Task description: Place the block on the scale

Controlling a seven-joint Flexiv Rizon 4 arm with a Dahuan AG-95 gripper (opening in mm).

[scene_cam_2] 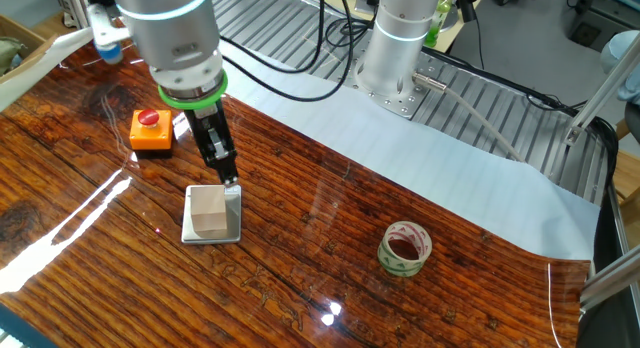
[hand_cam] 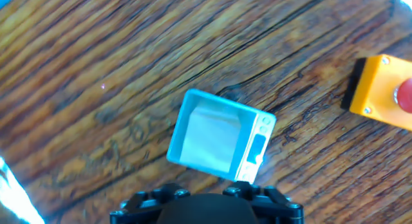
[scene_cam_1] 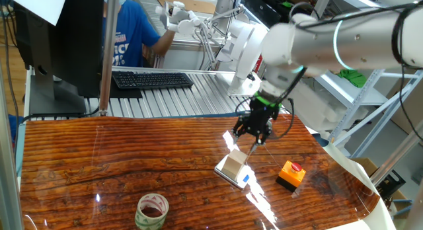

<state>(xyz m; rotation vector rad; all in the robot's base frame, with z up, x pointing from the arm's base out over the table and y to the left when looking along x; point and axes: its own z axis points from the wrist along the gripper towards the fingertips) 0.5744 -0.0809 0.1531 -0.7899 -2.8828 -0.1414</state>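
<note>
block (scene_cam_2: 208, 209) on scale (scene_cam_2: 231, 231), pincer (scene_cam_2: 229, 184) above

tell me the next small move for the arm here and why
Probably lift straight up and away. The block already sits on the scale, and the gripper hangs well above the plate's edge, holding nothing. Its jaws are open. A vertical retreat looks least likely to knock the block.
</note>
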